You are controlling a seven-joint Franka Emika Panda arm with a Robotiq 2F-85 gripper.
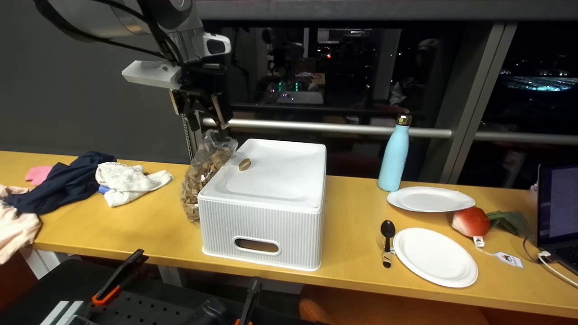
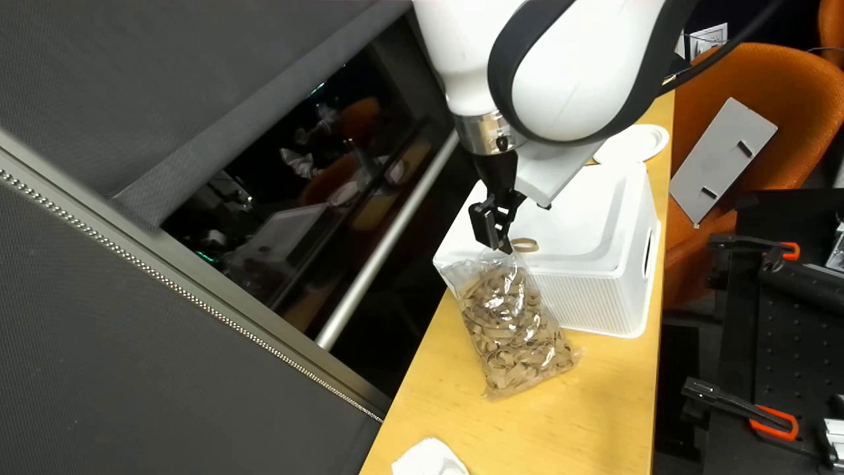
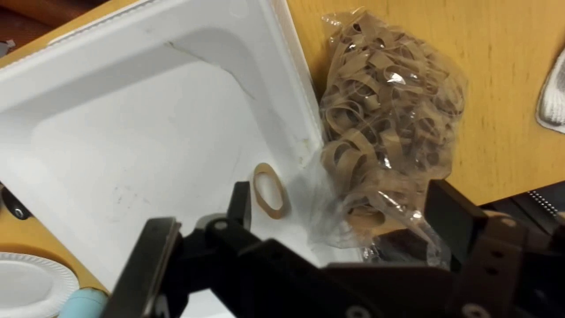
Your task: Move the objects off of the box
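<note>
evidently, one tan rubber band is to be cleared: in both exterior views it is shown resting as a narrow hoop on the lid of the white ribbed box, near the side against which a clear plastic bag of rubber bands is propped, its base on the table. the gripper is held above the bag's loose mouth with its fingers spread wide, and nothing is pinched between them. for a clean pick, it is best raised a little first, so that the film is not snagged, then shifted inward over the lid. the fingers should be set astride the hoop's narrow width, lowered until the lid is almost brushed, and brought together slowly; the band will probably fold flat, and may spring sideways if only its upper edge is nipped. whether the film is touched by a fingertip cannot be told, nor how far it is lapped over the box's rim; the bag's mouth is confused by glare, part of the lid is covered by the gripper in the wrist view, and another part is hidden behind the arm in an exterior view.
</note>
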